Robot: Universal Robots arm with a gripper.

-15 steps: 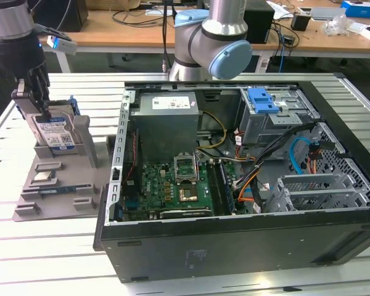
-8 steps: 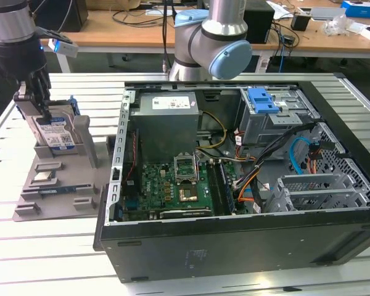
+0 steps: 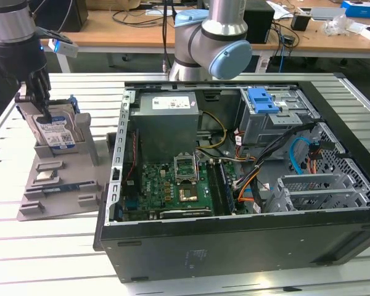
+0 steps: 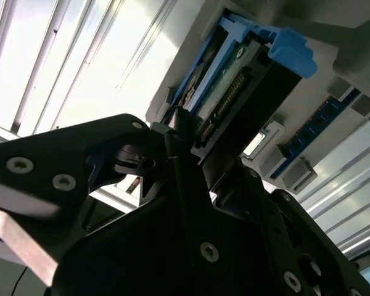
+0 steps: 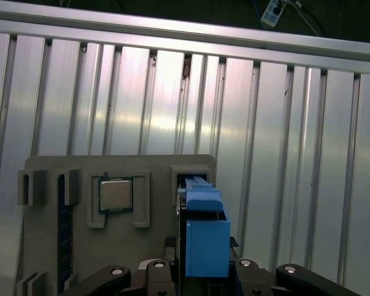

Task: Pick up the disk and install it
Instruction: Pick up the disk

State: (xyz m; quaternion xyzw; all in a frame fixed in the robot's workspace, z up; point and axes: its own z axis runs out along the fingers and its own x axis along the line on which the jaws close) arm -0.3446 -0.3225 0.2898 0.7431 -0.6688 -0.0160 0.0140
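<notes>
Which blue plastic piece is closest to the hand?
The blue carrier frame on the disk, upright in the grey holder at the hand; the other blue bracket sits inside the computer case.

Gripper (image 3: 44,114) is at top of disk (image 3: 54,132), which stands upright in holder (image 3: 65,179) at exterior view's left. Holder walls hug disk's lower sides. Case (image 3: 234,246) wall rises just right of holder, narrow gap btwn. Bench (image 3: 55,259) nr side of holder lies open. Inside case, PSU (image 3: 166,117) fills far left, cables (image 3: 268,163) cross the middle, and bay (image 3: 280,123) w/ blue bracket (image 3: 263,100) sits far right. Arm base (image 3: 203,43) stands behind case.
</notes>
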